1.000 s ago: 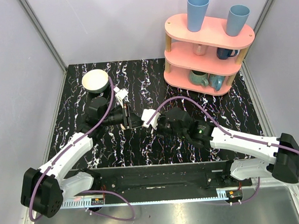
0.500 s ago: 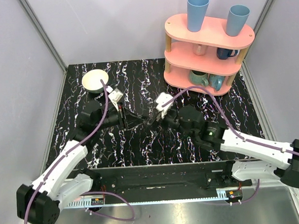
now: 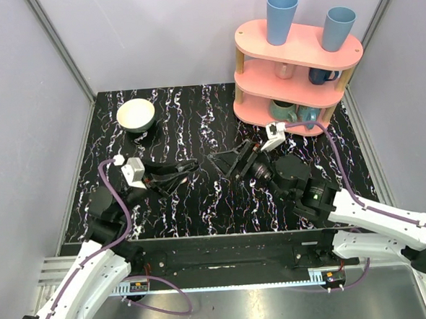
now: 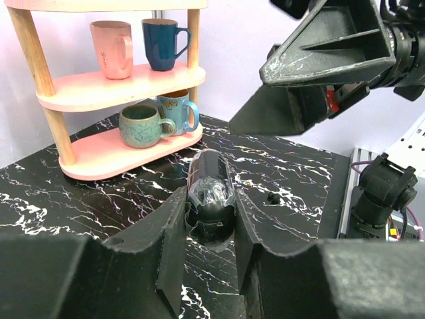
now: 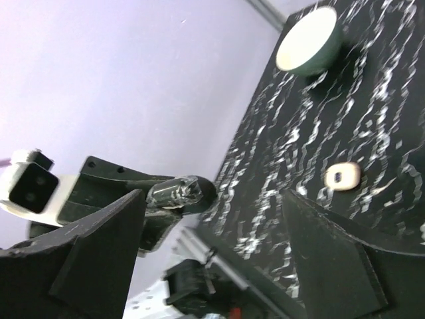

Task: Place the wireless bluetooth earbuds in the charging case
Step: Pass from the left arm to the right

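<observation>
The charging case is held up between the left gripper's fingers, left of the right gripper and apart from its widely spread fingers. It is a dark glossy cylinder.

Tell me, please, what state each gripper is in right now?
Left gripper: the charging case, a dark shiny cylinder, is held between its fingers.
Right gripper: open, holding nothing.
</observation>
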